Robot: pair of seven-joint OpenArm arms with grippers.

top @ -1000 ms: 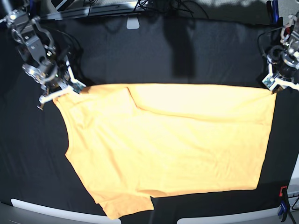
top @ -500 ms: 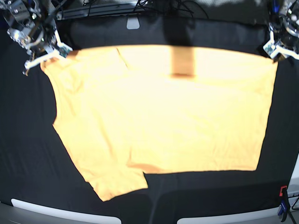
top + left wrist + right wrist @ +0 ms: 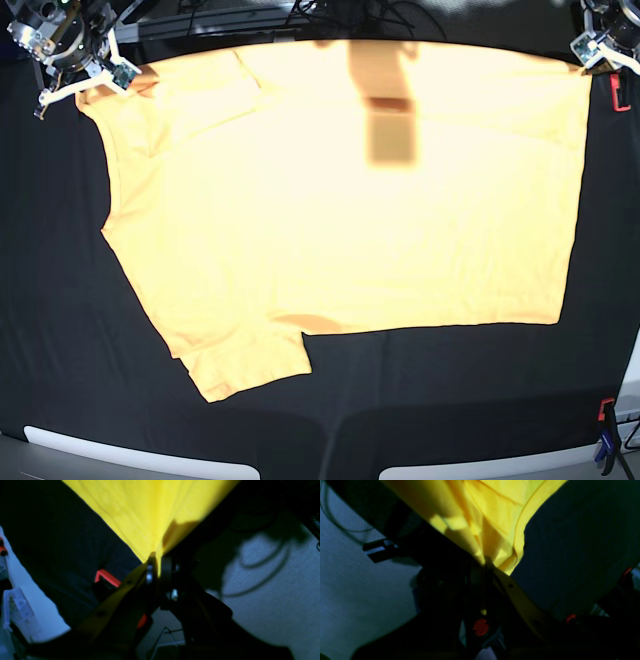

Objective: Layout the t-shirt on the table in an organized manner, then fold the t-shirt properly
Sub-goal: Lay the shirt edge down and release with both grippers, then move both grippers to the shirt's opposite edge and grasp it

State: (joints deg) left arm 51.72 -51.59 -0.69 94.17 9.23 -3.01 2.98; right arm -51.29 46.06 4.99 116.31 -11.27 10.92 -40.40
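Observation:
The pale yellow-orange t-shirt (image 3: 340,210) hangs stretched between my two grippers, raised toward the far side of the black table (image 3: 60,330). Its lower hem and one sleeve (image 3: 245,370) trail near the front. My left gripper (image 3: 598,48), at the base view's top right, is shut on the shirt's corner (image 3: 152,542). My right gripper (image 3: 82,82), at top left, is shut on the bunched corner by a hemmed edge (image 3: 495,552). The jaws are pressed together on cloth in both wrist views (image 3: 156,566) (image 3: 487,562).
A red clamp (image 3: 614,92) stands at the right table edge beside the shirt, another red and blue clamp (image 3: 605,430) at the front right. Cables and a rail (image 3: 250,15) run along the far edge. White strips (image 3: 120,452) line the front edge.
Both grippers have pulled the held corners up and toward the far edge. The shirt has lifted and spread out wider, and its front hem has moved away from the front edge.

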